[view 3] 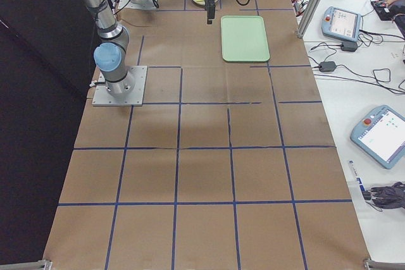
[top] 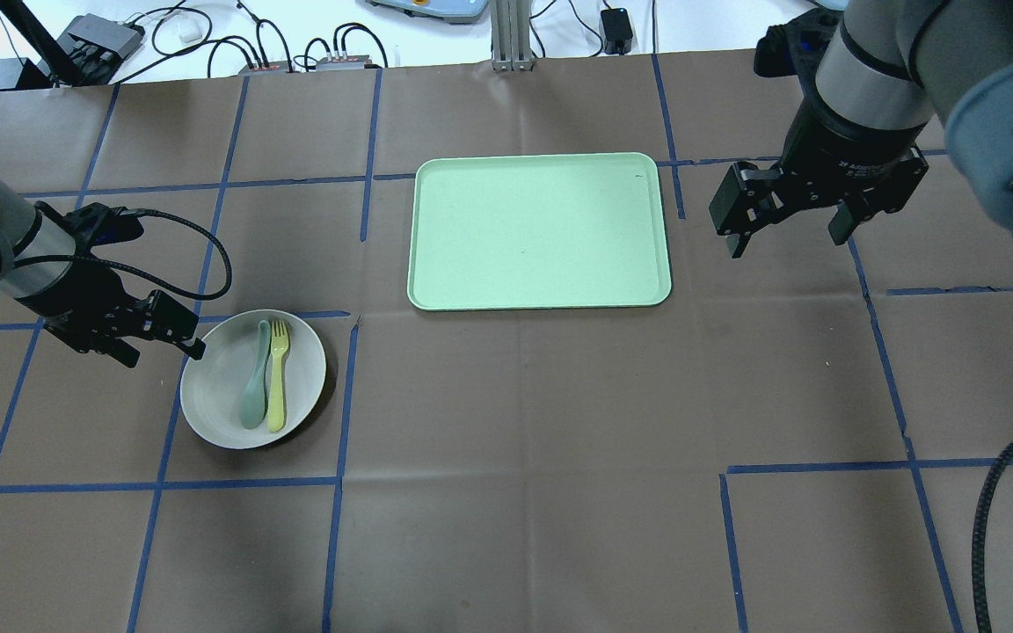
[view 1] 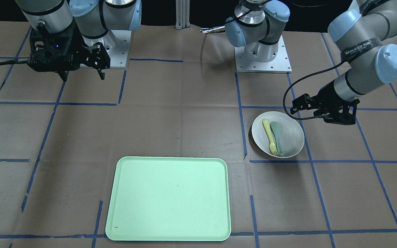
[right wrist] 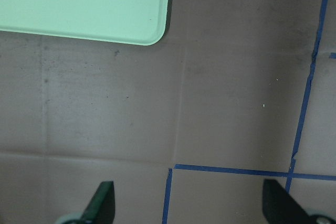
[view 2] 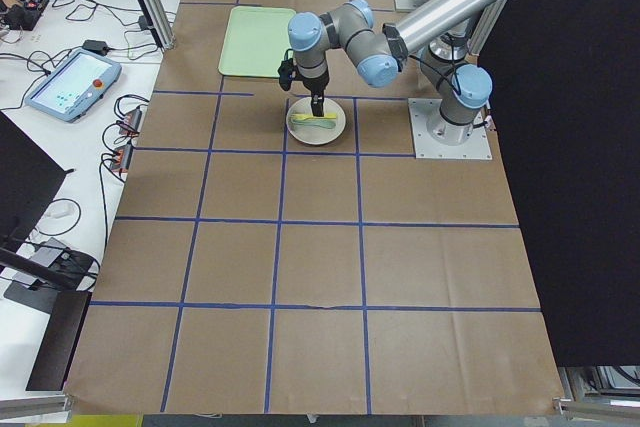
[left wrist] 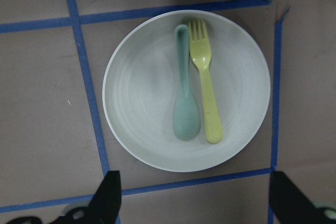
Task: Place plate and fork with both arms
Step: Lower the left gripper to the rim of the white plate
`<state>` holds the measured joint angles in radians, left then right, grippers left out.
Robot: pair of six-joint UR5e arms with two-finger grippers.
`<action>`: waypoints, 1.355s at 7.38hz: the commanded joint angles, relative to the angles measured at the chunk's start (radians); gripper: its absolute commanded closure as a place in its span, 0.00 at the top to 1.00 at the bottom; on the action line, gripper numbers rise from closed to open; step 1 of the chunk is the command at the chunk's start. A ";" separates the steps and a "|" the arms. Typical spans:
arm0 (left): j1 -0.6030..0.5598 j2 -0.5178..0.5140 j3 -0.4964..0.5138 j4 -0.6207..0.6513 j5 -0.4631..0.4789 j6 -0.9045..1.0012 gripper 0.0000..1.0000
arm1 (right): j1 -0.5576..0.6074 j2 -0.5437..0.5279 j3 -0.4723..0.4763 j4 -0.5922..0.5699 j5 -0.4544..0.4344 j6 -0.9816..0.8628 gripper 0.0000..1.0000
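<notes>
The off-white plate sits on the table at my left, also in the front view and the left wrist view. The pale-yellow fork lies in it beside a grey-green spoon. My left gripper is open and empty, held just off the plate's rim on its outer side; its fingertips show below the plate. My right gripper is open and empty above bare table, to the right of the tray.
A rectangular mint-green tray lies at the table's middle, with nothing on it; its corner shows in the right wrist view. Brown paper with blue tape lines covers the table. Cables and devices lie beyond the far edge.
</notes>
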<state>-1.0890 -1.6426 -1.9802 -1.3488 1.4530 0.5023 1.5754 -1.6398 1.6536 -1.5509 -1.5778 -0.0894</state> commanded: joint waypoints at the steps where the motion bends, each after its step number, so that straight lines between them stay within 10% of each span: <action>1: 0.047 -0.061 -0.006 0.016 -0.017 0.053 1.00 | 0.000 0.000 0.000 0.000 0.001 -0.001 1.00; 8: 0.095 -0.246 -0.012 0.293 -0.099 0.232 0.99 | 0.000 0.000 0.000 0.000 0.001 -0.001 1.00; 10: 0.100 -0.255 -0.022 0.292 -0.094 0.263 0.81 | -0.002 0.000 0.000 0.000 -0.002 -0.003 1.00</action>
<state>-0.9925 -1.8933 -1.9964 -1.0566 1.3566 0.7537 1.5751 -1.6398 1.6536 -1.5509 -1.5786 -0.0908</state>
